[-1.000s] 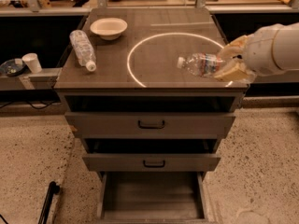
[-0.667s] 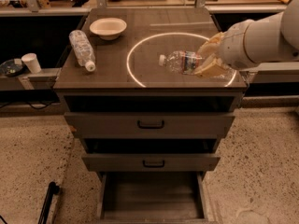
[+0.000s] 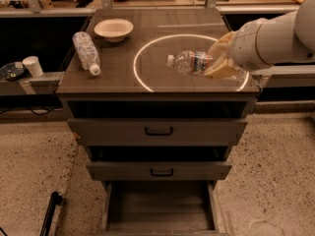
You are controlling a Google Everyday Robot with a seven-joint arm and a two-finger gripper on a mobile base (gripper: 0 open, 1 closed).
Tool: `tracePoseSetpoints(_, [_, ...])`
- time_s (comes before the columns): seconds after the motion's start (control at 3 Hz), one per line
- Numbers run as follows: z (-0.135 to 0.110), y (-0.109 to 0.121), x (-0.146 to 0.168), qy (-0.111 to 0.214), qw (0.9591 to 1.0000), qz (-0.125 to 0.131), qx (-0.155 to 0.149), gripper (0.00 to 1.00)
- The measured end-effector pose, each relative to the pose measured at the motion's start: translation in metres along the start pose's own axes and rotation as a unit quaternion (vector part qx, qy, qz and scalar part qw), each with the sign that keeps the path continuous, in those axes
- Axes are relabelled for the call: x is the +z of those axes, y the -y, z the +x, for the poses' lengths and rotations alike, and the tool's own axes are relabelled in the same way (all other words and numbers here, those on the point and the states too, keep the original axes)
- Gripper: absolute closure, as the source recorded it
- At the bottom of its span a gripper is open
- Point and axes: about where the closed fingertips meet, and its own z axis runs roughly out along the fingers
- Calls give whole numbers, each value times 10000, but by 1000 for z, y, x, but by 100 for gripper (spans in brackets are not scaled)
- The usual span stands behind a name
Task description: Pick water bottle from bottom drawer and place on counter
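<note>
On my left, the large clear ribbed bottle [image 3: 86, 53] lies on its side on the dark grey-brown square worktop [image 3: 115, 75], and just beyond it sits the shallow white bowl [image 3: 113, 29]; I've touched neither. Below, the wide grey-brown metal bottom drawer [image 3: 160, 213] stands pulled out with a bare floor, so the pick is done.

The change is further right. In the last second I've carried the small clear plastic water bottle [image 3: 189, 62] (white cap, reddish-blue label) leftward from the worktop's right edge, and it's now horizontal over the thin white circle with its cap pointing left. The tan claw [image 3: 216, 60] comes in from the right and is pinching the bottle around its base end.

I can't tell whether the bottle rests on the surface or hangs just above it. I judge what remains is lowering, if needed, and letting go gently, because a thin round bottle may roll.
</note>
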Motion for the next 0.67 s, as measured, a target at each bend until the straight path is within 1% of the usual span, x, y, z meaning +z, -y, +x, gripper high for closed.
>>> tracePoseSetpoints(0.33, [-7,15,20,156,9999,3,-38,100])
tracePoseSetpoints(0.67, [0,46,65,147,9998,-116,108,97])
